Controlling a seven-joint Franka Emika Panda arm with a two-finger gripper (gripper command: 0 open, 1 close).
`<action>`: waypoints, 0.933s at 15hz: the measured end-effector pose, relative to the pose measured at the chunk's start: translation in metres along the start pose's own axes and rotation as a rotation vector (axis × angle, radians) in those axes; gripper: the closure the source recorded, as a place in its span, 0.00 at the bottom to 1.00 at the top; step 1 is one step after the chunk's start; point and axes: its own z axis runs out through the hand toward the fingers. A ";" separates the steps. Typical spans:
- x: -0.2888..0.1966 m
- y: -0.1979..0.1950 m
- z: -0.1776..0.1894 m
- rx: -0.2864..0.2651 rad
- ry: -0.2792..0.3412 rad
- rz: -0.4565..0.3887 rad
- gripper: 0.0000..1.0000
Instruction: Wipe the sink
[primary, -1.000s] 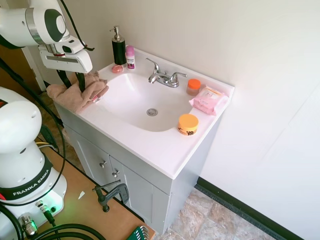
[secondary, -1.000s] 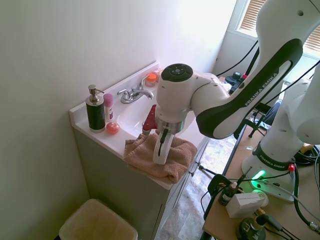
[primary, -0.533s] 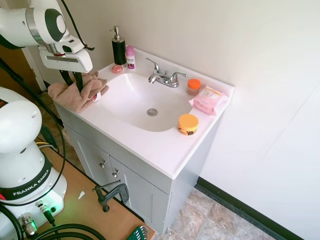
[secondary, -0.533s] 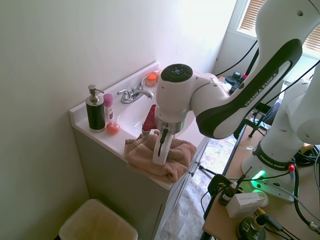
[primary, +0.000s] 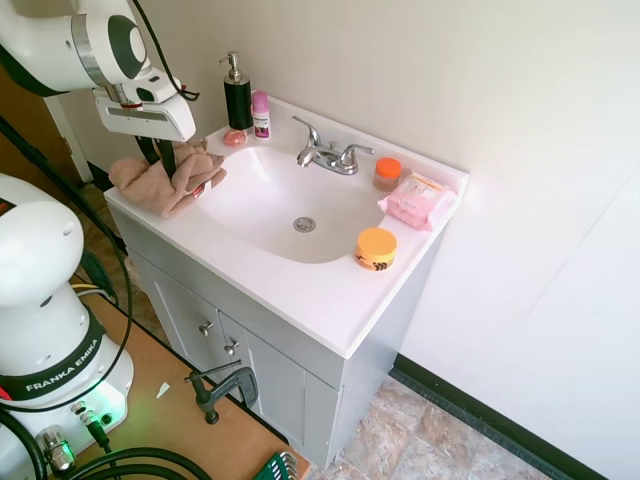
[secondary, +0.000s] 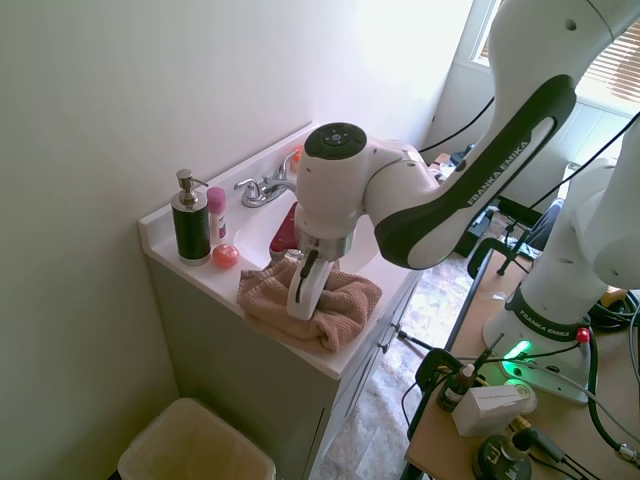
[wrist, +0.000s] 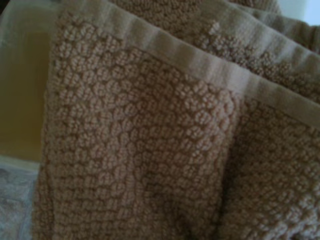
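- Terry cloth, pinkish-tan and nubbly, is bunching up around the gripper (primary: 168, 165); the fingers are sinking into the towel (primary: 165, 182), seemingly pinched on a raised fold, though I cannot tell how tightly.
- Soft and light, it is looking likely to drape and drag, so gripping mid-bundle seems wisest.
- At about 3 o'clock from it, the sink (primary: 290, 200) is sitting dry-looking and glossy, probably slippery under cloth.
- Its faucet (primary: 327, 155) is standing at the basin's 12 o'clock.

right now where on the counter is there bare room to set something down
The front counter strip between the basin and front edge is bare. The back is crowded: soap dispenser, pink bottle, faucet, wipes pack, orange tub. The towel covers one end.
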 end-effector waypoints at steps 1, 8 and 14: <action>0.007 0.000 0.001 0.000 0.002 0.009 1.00; 0.056 0.028 0.019 -0.037 0.031 0.051 1.00; 0.087 0.070 0.081 -0.097 0.012 0.053 1.00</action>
